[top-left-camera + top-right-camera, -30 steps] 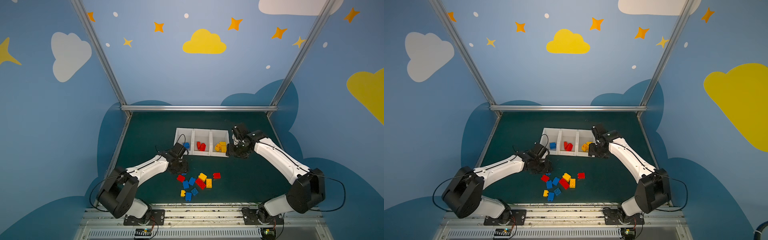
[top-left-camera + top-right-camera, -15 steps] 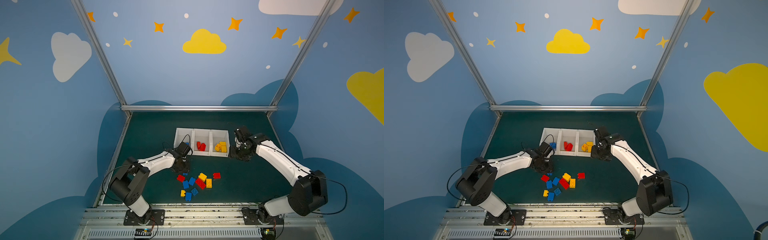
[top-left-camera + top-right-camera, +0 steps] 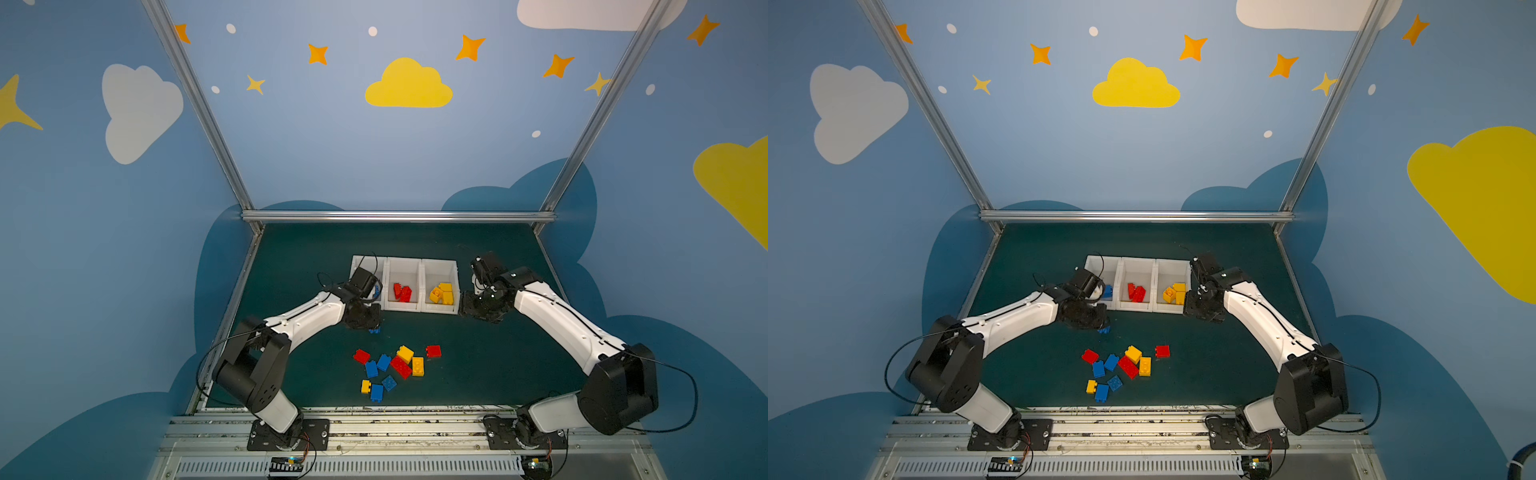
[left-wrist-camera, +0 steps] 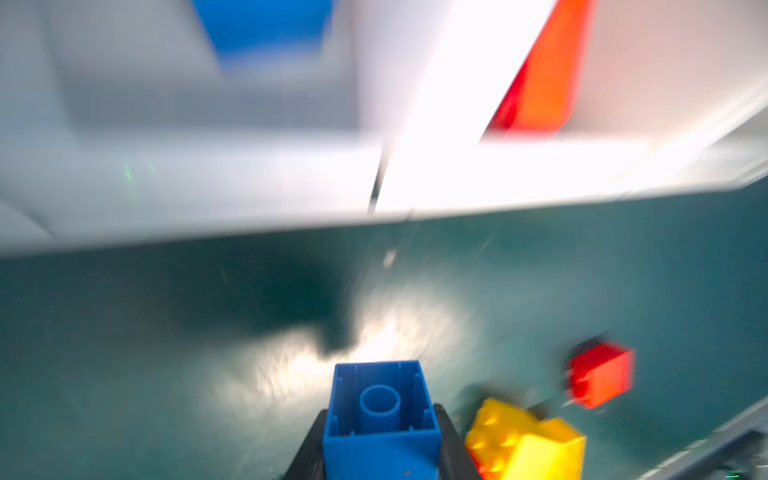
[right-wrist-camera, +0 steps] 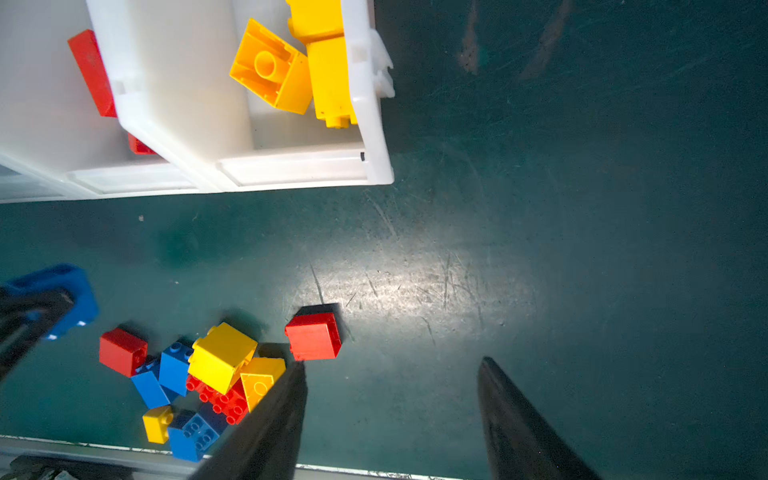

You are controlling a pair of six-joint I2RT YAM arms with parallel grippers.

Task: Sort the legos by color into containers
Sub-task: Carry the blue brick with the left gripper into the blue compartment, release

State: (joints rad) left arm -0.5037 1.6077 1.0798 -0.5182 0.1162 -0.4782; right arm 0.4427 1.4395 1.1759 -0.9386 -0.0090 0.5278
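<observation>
- The left tool (image 4: 381,444) is clamped on a square blue brick (image 4: 381,415). Its black fingers (image 4: 451,455) press on two opposite sides, and the brick's hollow underside faces the wrist camera.
- In a top view the held blue brick (image 3: 375,331) peeks out beneath that tool, just in front of the leftmost bin (image 3: 358,266). It is clear of the loose pile; whether it touches the tabletop (image 3: 490,374) cannot be told.
- The right tool (image 5: 392,386) stands open and empty, its two dark fingers (image 5: 513,415) spread over bare tabletop beside the near right corner of the containers (image 3: 401,306).
- The three white containers sit in a row. Blue pieces (image 3: 1108,291) lie in the leftmost, red bricks (image 3: 402,292) in the middle, and yellow bricks (image 3: 443,293) in the rightmost.
- The unsorted legos (image 3: 395,368) lie in a loose cluster on the tabletop in front of the containers: red, blue and yellow mixed, several touching.
- One red brick (image 3: 433,351) sits at the cluster's right edge, slightly apart.
- A small yellow brick (image 3: 365,386) and a blue brick (image 3: 377,392) lie nearest the front rail.
</observation>
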